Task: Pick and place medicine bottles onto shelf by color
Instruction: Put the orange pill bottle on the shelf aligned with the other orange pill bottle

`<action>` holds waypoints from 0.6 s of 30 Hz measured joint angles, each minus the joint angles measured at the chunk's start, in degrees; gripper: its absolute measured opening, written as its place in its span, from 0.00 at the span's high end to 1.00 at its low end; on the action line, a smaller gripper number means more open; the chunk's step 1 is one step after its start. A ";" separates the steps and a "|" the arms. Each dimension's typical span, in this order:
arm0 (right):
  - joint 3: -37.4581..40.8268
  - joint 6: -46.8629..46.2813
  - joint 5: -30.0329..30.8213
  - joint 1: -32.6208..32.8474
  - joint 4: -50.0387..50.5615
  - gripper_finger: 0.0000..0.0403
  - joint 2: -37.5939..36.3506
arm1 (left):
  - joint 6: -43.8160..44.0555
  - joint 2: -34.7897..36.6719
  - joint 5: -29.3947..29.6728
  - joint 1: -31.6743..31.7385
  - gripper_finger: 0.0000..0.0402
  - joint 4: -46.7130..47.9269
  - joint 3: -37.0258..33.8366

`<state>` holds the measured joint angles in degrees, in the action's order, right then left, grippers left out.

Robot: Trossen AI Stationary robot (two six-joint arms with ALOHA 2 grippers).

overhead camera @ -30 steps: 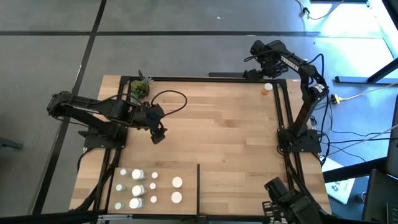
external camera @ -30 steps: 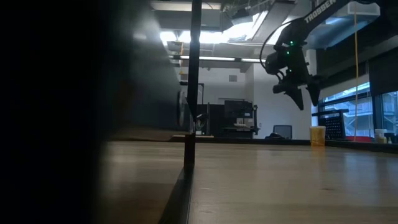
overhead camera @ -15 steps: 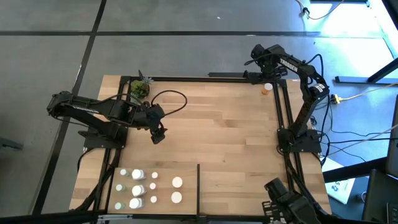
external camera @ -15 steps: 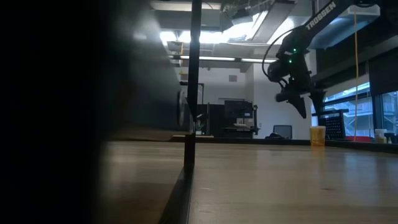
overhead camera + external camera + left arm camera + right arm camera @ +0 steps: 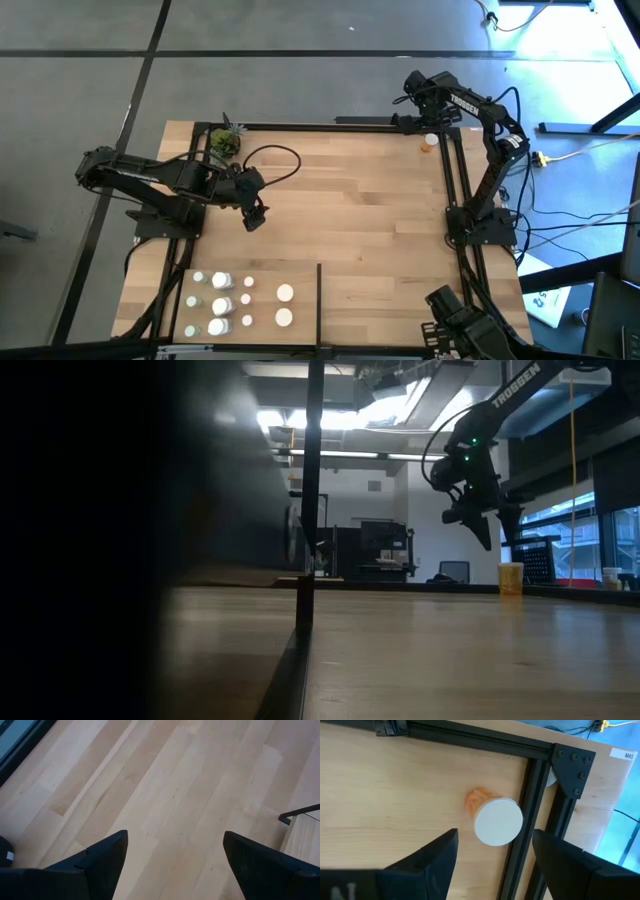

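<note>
Right claw (image 5: 492, 851) hung open above the orange bottle (image 5: 496, 818) by the shelf (image 5: 360, 200) corner, left claw (image 5: 256, 217) open, empty, mid-shelf

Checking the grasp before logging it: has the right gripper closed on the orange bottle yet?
No. The right gripper is open above the orange bottle, which stands free by the black frame bar.

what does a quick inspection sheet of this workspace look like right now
surface: light wood table inside a black frame
job's things: orange bottle upright in the far right corner beside the frame; white and green bottles grouped left of the divider
clutter: potted plant at the far left corner
grippers: right pincer open, above the orange bottle; left pincer open over bare wood
cables: black loop near the plant; more on the floor at right
surroundings: grey floor, lit room beyond
</note>
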<state>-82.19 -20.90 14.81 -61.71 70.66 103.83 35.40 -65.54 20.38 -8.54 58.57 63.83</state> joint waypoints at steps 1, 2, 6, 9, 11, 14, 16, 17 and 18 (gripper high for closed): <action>0.00 -0.03 0.01 0.00 0.04 0.36 0.00 | 0.01 0.00 0.00 0.00 0.20 0.01 0.00; 0.00 -0.02 0.00 0.00 0.02 0.36 0.00 | 0.02 0.00 0.00 0.00 0.20 0.01 0.00; 0.00 0.19 0.00 0.00 0.02 0.36 0.00 | 0.02 0.00 -0.02 0.00 0.20 0.02 0.00; 0.01 0.12 0.02 0.00 0.02 0.36 0.00 | 0.02 0.00 -0.02 0.00 0.20 0.02 0.00; 0.02 0.22 0.00 0.00 0.02 0.36 0.00 | 0.01 0.00 -0.03 0.00 0.20 0.02 0.00; 0.02 0.31 0.05 0.00 0.02 0.36 0.00 | 0.02 0.00 -0.04 0.00 0.20 0.02 0.00; 0.02 1.66 0.07 0.00 0.20 0.36 0.28 | 0.03 0.00 -0.04 0.00 0.20 0.02 0.00; 0.02 2.73 0.10 0.00 0.49 0.36 0.71 | 0.04 0.00 -0.04 0.00 0.20 0.02 0.00; 0.02 3.41 0.13 0.00 0.89 0.36 1.29 | 0.04 0.00 -0.05 0.00 0.20 0.02 0.00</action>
<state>-82.17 -17.49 14.93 -61.71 71.54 105.12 35.44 -65.54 20.33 -8.54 58.59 63.83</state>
